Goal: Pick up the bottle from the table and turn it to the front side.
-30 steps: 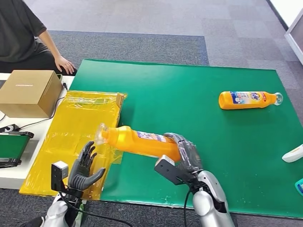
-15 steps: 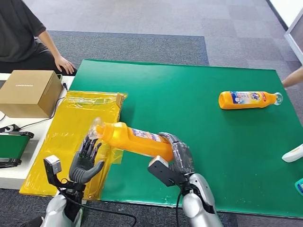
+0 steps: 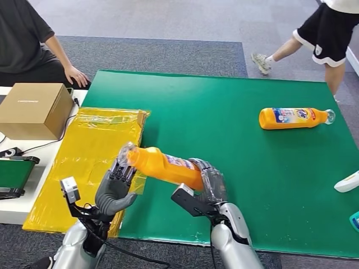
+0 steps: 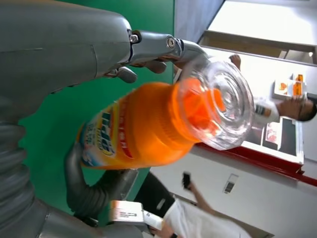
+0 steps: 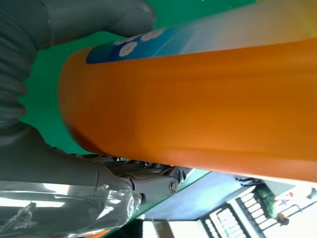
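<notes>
An orange bottle (image 3: 162, 165) is held above the green surface (image 3: 237, 168), lying nearly level at about 6 o'clock in the head view, its clear cap pointing toward 9 o'clock. The right robot hand (image 3: 209, 182) is clamped around the bottle's base end, fingers wrapped over the orange body. The left robot hand (image 3: 114, 188) reaches up to the cap end, its dark fingers (image 3: 123, 171) touching the neck just below the cap; whether it truly grips cannot be told. In the left wrist view the clear cap (image 4: 220, 106) faces the camera with a finger lying along it. A second orange bottle (image 3: 294, 118) lies on its side at 2 o'clock. A yellow plastic sheet (image 3: 91, 145) lies at 9 o'clock, with a cardboard box (image 3: 33, 109) beyond it.
</notes>
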You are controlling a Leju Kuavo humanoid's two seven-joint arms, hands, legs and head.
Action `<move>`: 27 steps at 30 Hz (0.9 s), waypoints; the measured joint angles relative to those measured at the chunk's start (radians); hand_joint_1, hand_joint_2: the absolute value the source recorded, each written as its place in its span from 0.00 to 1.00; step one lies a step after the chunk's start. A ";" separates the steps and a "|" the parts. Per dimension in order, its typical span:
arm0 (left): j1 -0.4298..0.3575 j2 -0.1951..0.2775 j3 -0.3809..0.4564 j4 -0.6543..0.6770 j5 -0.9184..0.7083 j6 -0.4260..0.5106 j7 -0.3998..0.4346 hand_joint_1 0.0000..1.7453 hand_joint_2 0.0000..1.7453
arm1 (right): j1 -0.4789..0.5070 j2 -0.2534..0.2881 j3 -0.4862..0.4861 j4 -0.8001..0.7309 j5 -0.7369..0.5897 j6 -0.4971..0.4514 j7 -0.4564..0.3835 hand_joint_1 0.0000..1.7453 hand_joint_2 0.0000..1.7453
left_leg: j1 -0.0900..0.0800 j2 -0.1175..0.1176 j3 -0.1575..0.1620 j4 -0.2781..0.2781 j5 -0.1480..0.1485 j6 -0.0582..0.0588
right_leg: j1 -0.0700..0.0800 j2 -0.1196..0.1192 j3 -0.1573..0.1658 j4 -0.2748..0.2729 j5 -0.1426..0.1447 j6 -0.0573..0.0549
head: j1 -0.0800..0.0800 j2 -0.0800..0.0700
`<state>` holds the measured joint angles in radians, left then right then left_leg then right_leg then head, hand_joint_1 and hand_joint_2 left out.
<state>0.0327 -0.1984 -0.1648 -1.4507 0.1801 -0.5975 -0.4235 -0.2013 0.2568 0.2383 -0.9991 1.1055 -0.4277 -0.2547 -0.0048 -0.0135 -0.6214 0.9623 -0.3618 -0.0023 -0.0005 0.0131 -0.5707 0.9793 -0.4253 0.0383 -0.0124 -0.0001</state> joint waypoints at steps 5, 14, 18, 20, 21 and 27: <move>-0.002 0.006 -0.007 -0.001 0.025 0.021 0.007 0.00 1.00 | 0.006 0.002 0.026 0.006 0.012 -0.003 -0.016 1.00 1.00 | 0.000 0.000 0.000 0.000 0.000 0.000 | 0.000 0.000 0.000 0.000 0.000 0.000 | 0.000 0.000; -0.008 -0.005 0.017 0.007 0.062 0.065 0.035 0.00 1.00 | 0.019 -0.006 0.147 -0.040 0.047 -0.001 -0.010 1.00 1.00 | 0.000 0.000 -0.001 0.000 0.000 0.000 | 0.000 0.000 -0.001 0.000 0.000 0.000 | 0.000 0.000; -0.009 -0.008 0.020 0.013 0.060 0.067 0.040 0.00 1.00 | 0.023 -0.010 0.176 -0.065 0.061 -0.002 0.003 1.00 1.00 | 0.000 0.000 -0.001 0.000 0.000 0.000 | 0.000 0.000 -0.001 0.000 0.000 0.000 | 0.000 0.000; -0.009 -0.009 0.021 0.018 0.058 0.067 0.043 0.00 1.00 | 0.025 -0.012 0.189 -0.075 0.063 -0.003 0.005 1.00 1.00 | 0.000 0.000 -0.001 0.000 0.000 0.000 | 0.000 0.000 -0.001 0.000 0.000 0.000 | 0.000 0.000; -0.009 -0.009 0.021 0.020 0.058 0.067 0.044 0.02 1.00 | 0.026 -0.013 0.193 -0.079 0.063 -0.003 0.005 1.00 1.00 | 0.000 0.000 -0.001 0.000 0.000 0.000 | 0.000 0.000 -0.001 0.000 0.000 0.000 | 0.000 0.000; -0.010 -0.008 0.022 0.030 0.012 0.080 0.028 0.99 1.00 | 0.031 -0.015 0.203 -0.094 0.064 -0.004 0.008 1.00 1.00 | 0.000 0.000 -0.001 0.000 0.000 0.000 | 0.000 0.000 -0.001 0.000 0.000 0.000 | 0.000 0.000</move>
<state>0.0223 -0.2067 -0.1430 -1.4208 0.1918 -0.5176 -0.3951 -0.1705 0.2417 0.4417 -1.0932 1.1698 -0.4314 -0.2464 -0.0048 -0.0134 -0.6221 0.9623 -0.3618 -0.0023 -0.0006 0.0130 -0.5721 0.9793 -0.4255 0.0380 -0.0125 -0.0001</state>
